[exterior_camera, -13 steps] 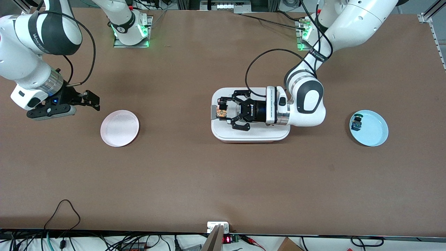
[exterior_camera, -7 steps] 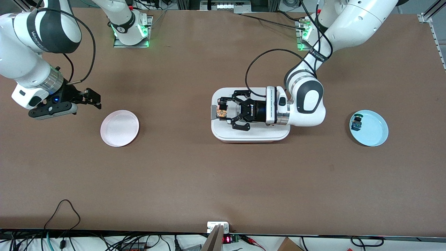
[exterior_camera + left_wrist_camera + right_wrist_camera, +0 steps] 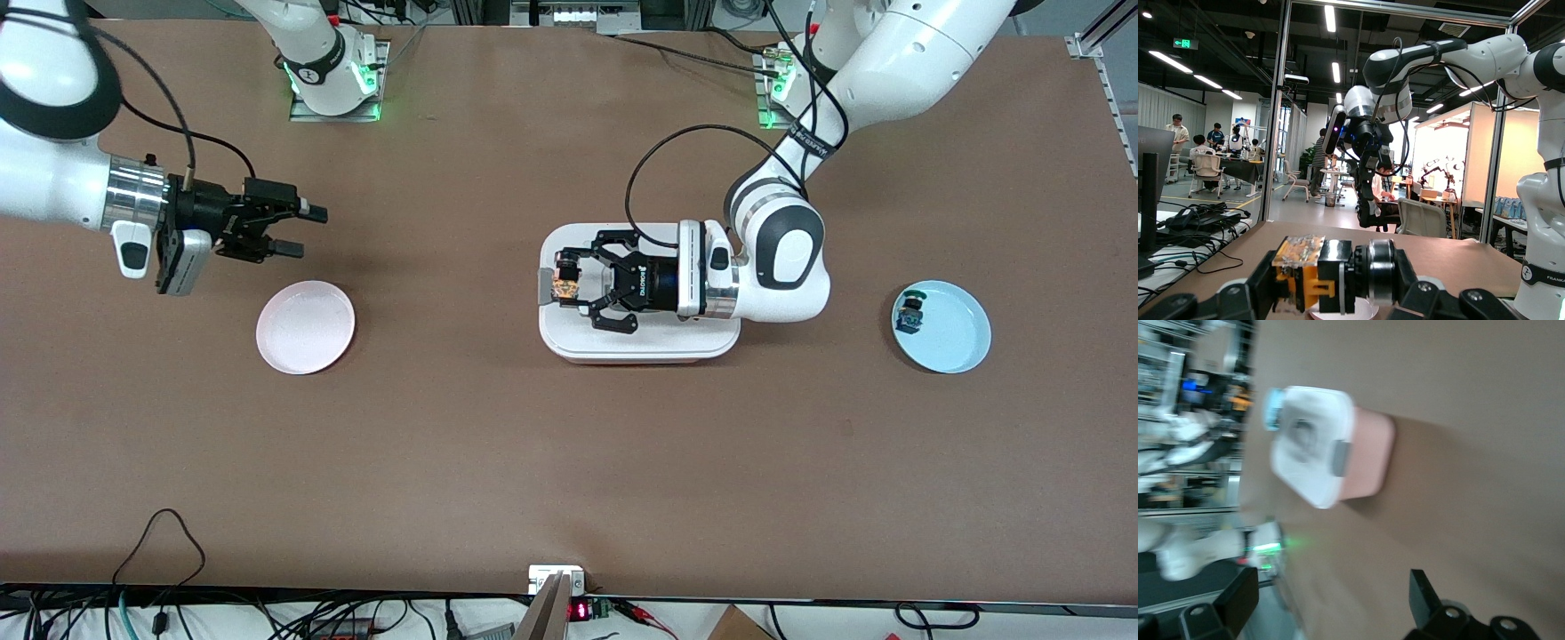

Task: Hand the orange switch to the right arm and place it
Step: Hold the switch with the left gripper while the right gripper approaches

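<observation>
The orange switch (image 3: 565,286), a small black part with an orange end, is held sideways in the air over the white lidded box (image 3: 653,342). My left gripper (image 3: 569,287) is shut on it. In the left wrist view the orange switch (image 3: 1305,267) sits crosswise between the black fingers (image 3: 1238,293), and the right arm (image 3: 1368,127) shows farther off, facing it. My right gripper (image 3: 302,232) hangs open and empty above the table beside the pink plate (image 3: 305,326), pointing toward the box. Its two fingers (image 3: 1238,597) frame the white box (image 3: 1313,447) in the right wrist view.
A light blue plate (image 3: 951,333) at the left arm's end of the table carries a small green and blue part (image 3: 910,310). Both arm bases (image 3: 336,84) stand along the table's edge farthest from the front camera. Cables lie along the nearest edge.
My right arm has swung its gripper toward the middle of the table and tilted it partway up, now pointing at the box. The left gripper and the switch have stayed still.
</observation>
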